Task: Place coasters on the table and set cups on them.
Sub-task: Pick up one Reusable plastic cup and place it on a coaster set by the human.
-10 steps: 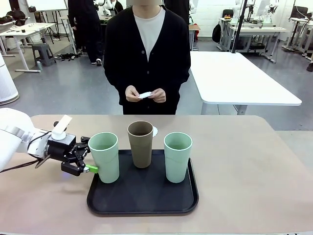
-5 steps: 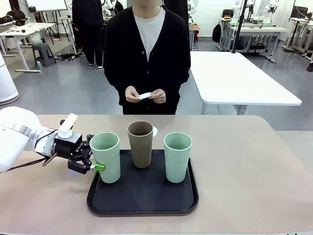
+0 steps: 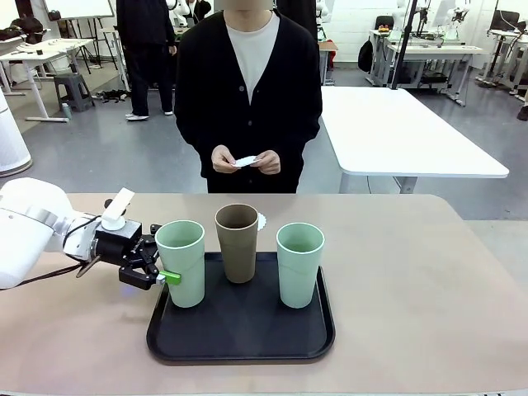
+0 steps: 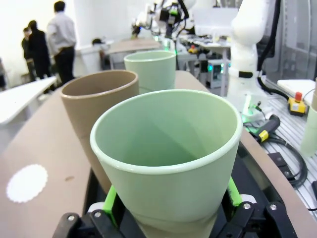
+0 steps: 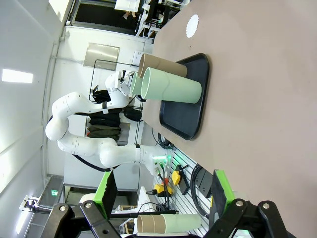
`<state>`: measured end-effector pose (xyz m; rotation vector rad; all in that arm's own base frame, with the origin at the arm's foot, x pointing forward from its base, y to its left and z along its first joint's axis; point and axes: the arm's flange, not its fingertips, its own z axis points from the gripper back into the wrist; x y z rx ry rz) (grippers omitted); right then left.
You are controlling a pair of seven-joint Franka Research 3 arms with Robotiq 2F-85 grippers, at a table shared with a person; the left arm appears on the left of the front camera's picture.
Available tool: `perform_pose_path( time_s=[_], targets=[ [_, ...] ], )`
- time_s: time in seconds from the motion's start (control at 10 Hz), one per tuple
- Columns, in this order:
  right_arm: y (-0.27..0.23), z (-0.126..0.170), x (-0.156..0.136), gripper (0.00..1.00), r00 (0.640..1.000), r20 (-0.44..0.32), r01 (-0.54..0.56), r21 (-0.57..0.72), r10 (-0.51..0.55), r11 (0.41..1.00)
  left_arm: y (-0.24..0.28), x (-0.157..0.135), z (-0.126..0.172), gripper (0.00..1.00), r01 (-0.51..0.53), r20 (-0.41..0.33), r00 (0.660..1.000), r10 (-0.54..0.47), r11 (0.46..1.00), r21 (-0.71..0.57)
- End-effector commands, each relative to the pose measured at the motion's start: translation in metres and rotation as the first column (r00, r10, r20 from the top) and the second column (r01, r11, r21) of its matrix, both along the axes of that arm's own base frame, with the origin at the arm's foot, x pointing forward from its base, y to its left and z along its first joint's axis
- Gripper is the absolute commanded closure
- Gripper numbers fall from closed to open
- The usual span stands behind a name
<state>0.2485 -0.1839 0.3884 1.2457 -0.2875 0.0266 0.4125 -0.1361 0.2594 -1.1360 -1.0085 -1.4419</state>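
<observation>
Jaws of the left gripper [image 3: 167, 273] stand one on each side of the left mint-green cup [image 3: 180, 262], low on its wall. In the left wrist view the green pads [image 4: 111, 200] sit right against the cup's tapered sides. Whether they press on it or only flank it I cannot tell. That cup stands upright at the left end of the black tray [image 3: 239, 334], with its base on the tray.

Just beside it, toward the middle and farther back, the tan-brown cup [image 3: 238, 242] stands upright on the tray. The right mint-green cup [image 3: 299, 262] stands upright at the tray's right end, apart from the other two. All three are empty, as far as the wrist camera shows.

The tray rests on the beige table [image 3: 412, 272]. One coaster [image 3: 261, 221] lies flat on the table just behind the tan-brown cup, off the tray, with no cup on it. It shows as a white scalloped disc in the left wrist view [image 4: 27, 183].

Across the table a person stands with both hands [image 3: 246, 161] together at the waist, pinching a second coaster [image 3: 244, 160] between them.

The right gripper [image 5: 163, 193] is spread wide with nothing between its fingers. It is well apart from the tray, which its camera sees far off and sideways.
</observation>
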Motion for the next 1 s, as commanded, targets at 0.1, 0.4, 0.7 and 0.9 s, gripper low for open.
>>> perform_pose_path(
  time_s=[0.1,0.4,0.7,0.9],
  targets=[
    [0.000,0.001,0.001,0.00,1.000,0.015,0.002,0.008,-0.002,1.000,-0.003,-0.006,-0.024,1.00,0.005,0.046,0.999,-0.003,0.999,-0.043],
    [0.000,0.001,0.001,0.00,1.000,0.015,0.002,0.008,-0.002,1.000,-0.002,-0.009,-0.019,0.71,0.016,0.047,0.999,-0.015,1.000,-0.023],
    [0.000,0.001,0.001,0.00,1.000,0.015,0.002,0.008,-0.002,1.000,0.002,-0.024,0.013,1.00,0.017,0.002,1.000,-0.017,1.000,0.026],
    [0.000,0.001,0.001,0.00,1.000,0.015,0.002,0.008,-0.002,1.000,0.008,-0.029,0.072,1.00,-0.011,0.015,1.000,0.011,1.000,0.024]
  ],
)
